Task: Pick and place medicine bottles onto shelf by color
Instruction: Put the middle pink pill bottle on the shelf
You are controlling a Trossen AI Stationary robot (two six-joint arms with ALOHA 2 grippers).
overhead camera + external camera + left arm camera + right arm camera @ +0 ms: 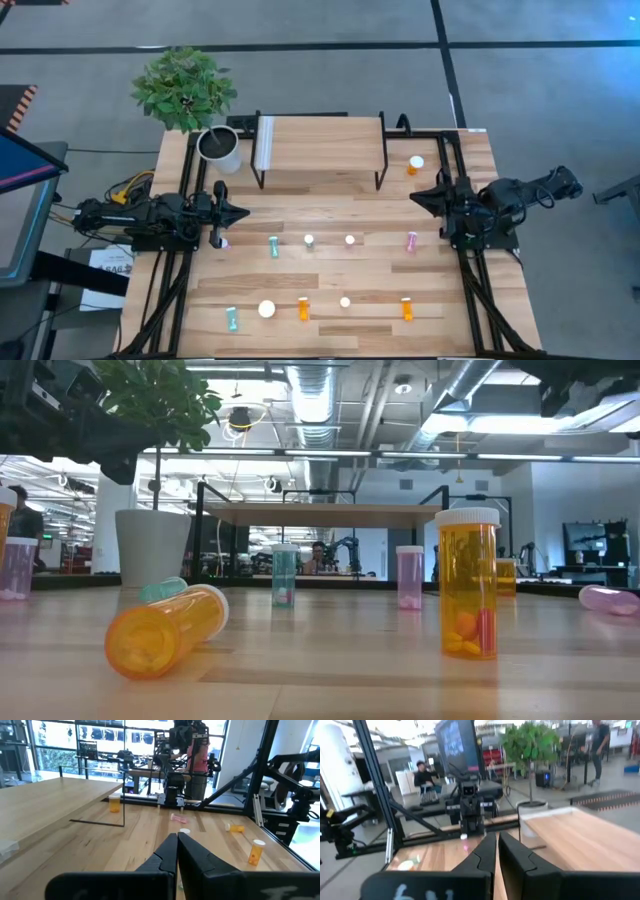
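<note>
The shelf [320, 148] stands on black legs at the table's far middle, its board bare. Several medicine bottles lie or stand on the tabletop. An orange one [415, 164] stands right of the shelf. A teal one [273, 246], two seen cap-up [309, 240] and a pink one [411, 241] form a middle row. A teal one [231, 318] and orange ones [303, 308] [406, 308] are in the near row. My left gripper [240, 212] is shut and level at the left edge. My right gripper [415, 195] is slightly open and raised at the right edge. Neither holds anything.
A white plant pot [220, 148] with a leafy plant stands at the shelf's left end. Black frame rails run along both table sides. In the low view an orange bottle [165, 630] lies on its side and another [468, 585] stands upright close to the near edge.
</note>
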